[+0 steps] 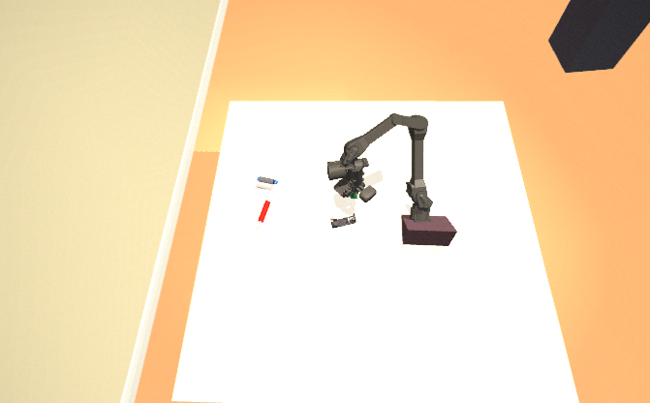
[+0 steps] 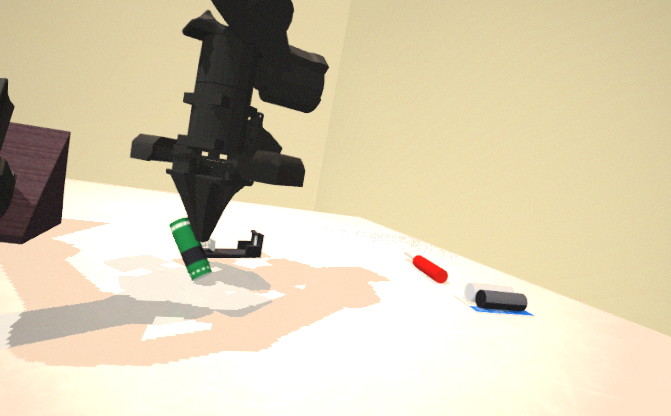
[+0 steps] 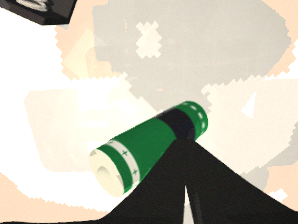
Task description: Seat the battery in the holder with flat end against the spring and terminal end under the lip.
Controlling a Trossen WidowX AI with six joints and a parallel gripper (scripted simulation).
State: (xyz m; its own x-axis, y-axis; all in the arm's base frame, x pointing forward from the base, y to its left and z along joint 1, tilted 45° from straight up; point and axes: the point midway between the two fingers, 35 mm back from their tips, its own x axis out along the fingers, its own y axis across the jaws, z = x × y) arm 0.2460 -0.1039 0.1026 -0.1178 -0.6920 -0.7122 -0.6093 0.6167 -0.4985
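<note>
The green battery (image 1: 354, 196) (image 2: 185, 240) (image 3: 145, 137) with a black band leans steeply, its pale end with plus marks up and its black-banded end down. My gripper (image 2: 203, 239) (image 3: 182, 148) is shut with nothing between the fingers. Its tips are against or very near the battery's side in the exterior view and overlap the black band in the wrist view; whether they touch is unclear. The black holder (image 1: 342, 222) (image 2: 232, 253) (image 3: 55, 16) lies apart from the battery, empty. Its spring coil shows at the wrist view's top left corner.
A red cylinder (image 1: 263, 211) (image 2: 430, 268) lies on the table. Beyond it lie a dark grey cylinder (image 1: 267, 180) (image 2: 501, 299) and a white cylinder (image 1: 263, 186) (image 2: 472, 291), side by side. The arm stands on a dark reddish block (image 1: 427, 237) (image 2: 43, 170).
</note>
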